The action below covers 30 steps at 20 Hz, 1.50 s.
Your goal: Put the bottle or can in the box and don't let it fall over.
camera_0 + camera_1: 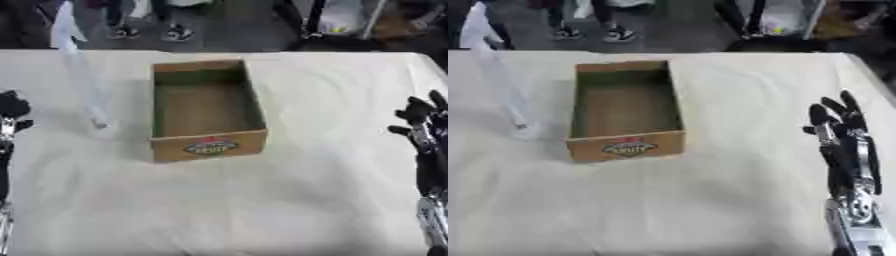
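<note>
An open brown cardboard box (210,145) with a red and green label on its front wall sits mid-table, and nothing shows inside it. Left of the box, a pale see-through blurred shape (94,117), seemingly a clear bottle, touches the cloth and stretches up toward the top left corner. I cannot make out what holds it. My left hand (10,114) shows at the left edge, fingers up and relaxed, apart from the shape. At the right side my right hand (839,127) stands open with fingers up, well clear of the box.
A cream cloth (262,210) covers the table. Its far edge (332,52) runs just behind the box, with dark floor and chair legs beyond. Bare cloth lies in front of the box and between the box and my right hand.
</note>
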Each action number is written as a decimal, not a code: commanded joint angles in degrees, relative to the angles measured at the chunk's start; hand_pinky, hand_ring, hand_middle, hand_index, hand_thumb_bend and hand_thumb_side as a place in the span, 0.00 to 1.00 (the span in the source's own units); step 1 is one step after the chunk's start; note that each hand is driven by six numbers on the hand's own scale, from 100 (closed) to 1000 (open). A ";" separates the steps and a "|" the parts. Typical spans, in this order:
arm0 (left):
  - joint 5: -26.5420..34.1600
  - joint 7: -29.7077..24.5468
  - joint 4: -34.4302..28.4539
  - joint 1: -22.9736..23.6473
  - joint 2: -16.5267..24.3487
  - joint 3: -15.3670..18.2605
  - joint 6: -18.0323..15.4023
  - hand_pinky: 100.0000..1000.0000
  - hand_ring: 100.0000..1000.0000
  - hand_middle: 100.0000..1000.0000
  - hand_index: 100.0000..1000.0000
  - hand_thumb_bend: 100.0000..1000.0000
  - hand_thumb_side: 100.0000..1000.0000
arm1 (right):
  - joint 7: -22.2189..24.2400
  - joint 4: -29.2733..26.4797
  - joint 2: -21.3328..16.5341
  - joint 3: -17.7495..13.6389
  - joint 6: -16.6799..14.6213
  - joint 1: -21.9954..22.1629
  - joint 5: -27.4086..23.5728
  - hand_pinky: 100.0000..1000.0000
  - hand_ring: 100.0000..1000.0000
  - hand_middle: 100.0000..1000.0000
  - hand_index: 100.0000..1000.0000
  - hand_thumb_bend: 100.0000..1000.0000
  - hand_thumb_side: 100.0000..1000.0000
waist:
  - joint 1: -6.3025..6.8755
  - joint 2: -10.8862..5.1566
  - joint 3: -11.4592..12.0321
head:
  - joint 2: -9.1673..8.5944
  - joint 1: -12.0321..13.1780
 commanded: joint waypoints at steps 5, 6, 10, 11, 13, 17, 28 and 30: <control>-0.12 0.23 -0.91 -0.59 0.73 0.56 -0.17 0.72 0.74 0.63 0.80 0.43 0.71 | 0.20 -1.19 -0.64 -0.43 -0.08 -0.44 -0.15 0.60 0.75 0.82 1.00 0.55 0.57 | 0.12 -0.81 -0.03 | -0.43 -0.27; -0.15 0.24 -0.92 -0.62 0.78 0.57 -0.17 0.72 0.74 0.63 0.80 0.43 0.71 | 0.17 -1.18 -0.64 -0.45 -0.08 -0.44 -0.16 0.60 0.75 0.82 1.00 0.55 0.57 | 0.11 -0.80 -0.02 | -0.49 -0.31; -0.18 0.67 -0.88 -1.10 1.57 0.79 -0.10 0.72 0.74 0.64 0.81 0.44 0.70 | 0.20 -1.15 -0.67 -0.40 -0.09 -0.45 -0.20 0.60 0.75 0.82 1.00 0.55 0.57 | 0.09 -0.83 -0.03 | -0.57 -0.26; -0.14 0.96 -0.77 -1.57 2.05 0.86 -0.07 0.72 0.77 0.67 0.82 0.45 0.69 | 0.22 -1.12 -0.69 -0.38 -0.07 -0.43 -0.21 0.60 0.75 0.82 1.00 0.55 0.57 | 0.11 -0.87 -0.05 | -0.44 -0.15; -0.01 1.76 -0.27 -2.84 3.25 0.90 -0.17 0.72 0.79 0.69 0.83 0.45 0.66 | 0.29 -1.09 -0.70 -0.32 -0.04 -0.36 -0.23 0.60 0.75 0.82 1.00 0.55 0.57 | 0.14 -0.93 -0.13 | -0.40 -0.03; -0.23 3.63 2.84 -6.51 6.15 0.44 0.26 0.72 0.80 0.71 0.85 0.43 0.64 | 0.40 -1.02 -0.72 -0.20 -0.01 -0.29 -0.30 0.60 0.75 0.82 1.00 0.55 0.57 | 0.19 -1.08 -0.32 | -0.32 0.21; -3.58 8.33 18.61 -17.46 8.75 -3.16 0.03 0.73 0.81 0.71 0.86 0.42 0.63 | 0.75 -0.86 -0.69 0.11 -0.04 -0.21 -0.71 0.60 0.75 0.82 1.00 0.55 0.57 | 0.02 -1.01 -1.47 | -0.11 0.62; -3.42 8.16 20.71 -19.18 8.63 -3.70 -0.43 0.73 0.81 0.71 0.86 0.42 0.63 | 0.82 -0.84 -0.66 0.15 -0.04 -0.18 -0.79 0.60 0.75 0.82 1.00 0.55 0.56 | 0.00 -0.94 -1.65 | -0.05 0.69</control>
